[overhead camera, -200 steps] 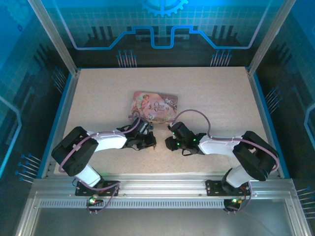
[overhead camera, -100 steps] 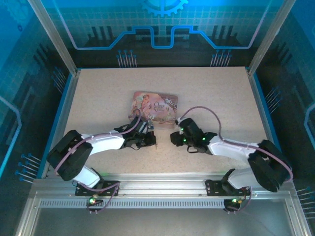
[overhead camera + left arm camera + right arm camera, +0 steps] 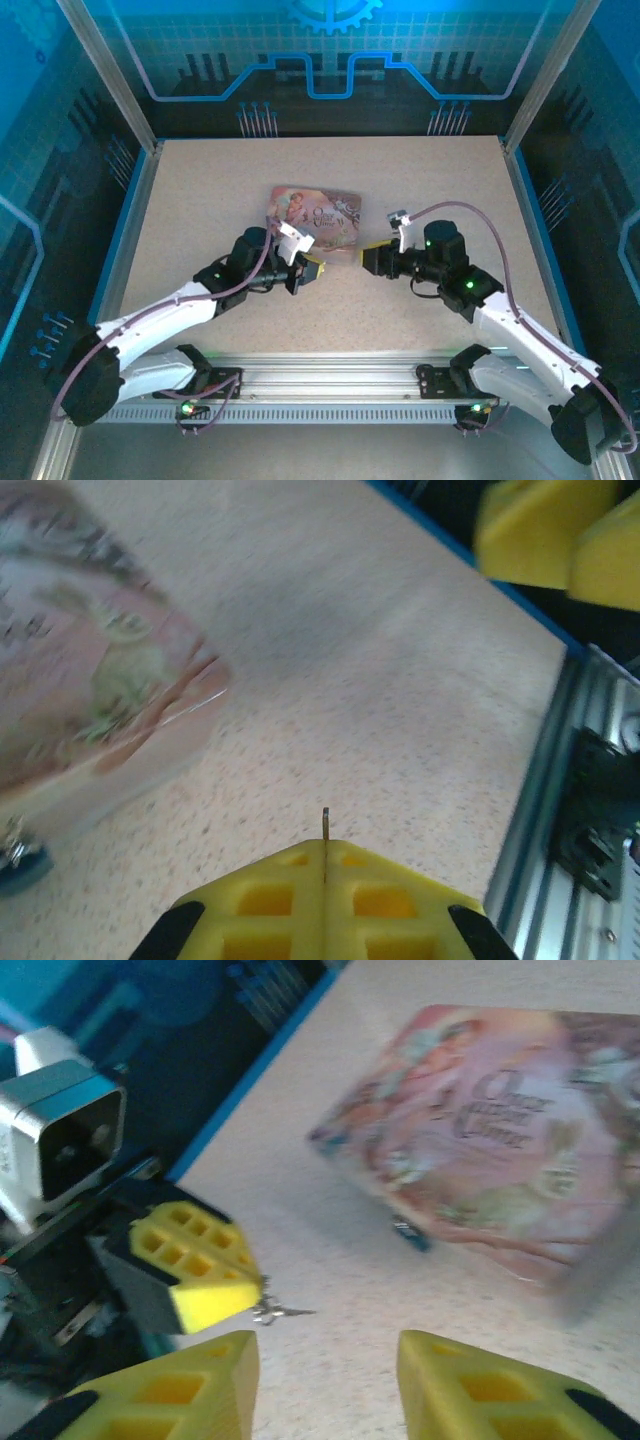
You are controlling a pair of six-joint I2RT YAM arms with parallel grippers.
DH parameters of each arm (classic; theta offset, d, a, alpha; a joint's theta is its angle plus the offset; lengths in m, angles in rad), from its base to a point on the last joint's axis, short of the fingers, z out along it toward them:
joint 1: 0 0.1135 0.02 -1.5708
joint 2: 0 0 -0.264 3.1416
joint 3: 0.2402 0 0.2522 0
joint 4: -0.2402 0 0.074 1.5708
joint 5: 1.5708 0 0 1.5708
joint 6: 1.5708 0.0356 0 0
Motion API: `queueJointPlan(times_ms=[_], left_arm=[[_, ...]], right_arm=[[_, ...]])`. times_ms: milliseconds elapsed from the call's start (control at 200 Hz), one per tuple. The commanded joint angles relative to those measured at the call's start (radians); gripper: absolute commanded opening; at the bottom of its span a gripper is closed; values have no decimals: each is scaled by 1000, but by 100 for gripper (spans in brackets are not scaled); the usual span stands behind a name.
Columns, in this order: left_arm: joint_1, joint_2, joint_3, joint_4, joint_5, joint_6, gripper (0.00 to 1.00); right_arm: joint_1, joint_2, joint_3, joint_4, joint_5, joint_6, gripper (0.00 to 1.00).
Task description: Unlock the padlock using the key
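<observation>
Speckled table (image 3: 200, 200); wrist views reveal left claw (image 3: 325, 852) clamping the key (image 3: 325, 825), right claw (image 3: 325, 1352) apart.

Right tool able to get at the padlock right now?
Likely yes: the right tool is open and empty, with bare table between it and the padlock at the tin's edge.
</observation>
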Motion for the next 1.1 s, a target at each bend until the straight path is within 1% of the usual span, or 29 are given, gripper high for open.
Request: queueJointPlan(times_ms=[0, 100, 165, 260, 350, 410, 505, 630, 805, 890, 1025, 1095], left_arm=[[-1, -33, 18, 18, 180, 191, 0], [5, -30, 67, -27, 287, 222, 0], [12, -24, 86, -40, 358, 227, 0], [21, -19, 105, -55, 413, 221, 0], [41, -13, 108, -28, 471, 163, 0], [53, -6, 112, -15, 506, 132, 0], [66, 7, 125, -24, 535, 100, 0], [81, 26, 138, -34, 566, 75, 0], [92, 38, 146, -25, 589, 60, 0], [92, 38, 147, -16, 592, 56, 0], [95, 37, 151, -16, 600, 50, 0], [96, 36, 149, -14, 602, 44, 0]], right_arm=[[8, 25, 43, 26, -232, -8, 45], [22, 53, 52, 53, -280, -6, 45], [25, 68, 48, 85, -301, 8, 40], [28, 84, 44, 108, -325, 12, 31], [27, 92, 39, 124, -356, 3, 24], [25, 101, 34, 148, -394, 6, 21], [26, 113, 29, 203, -447, 27, 22], [31, 114, 34, 226, -466, 27, 23], [55, 143, 74, 155, -464, -30, 23], [64, 163, 79, 158, -467, -32, 22], [71, 177, 83, 169, -464, -29, 19], [72, 180, 86, 174, -463, -30, 13]])
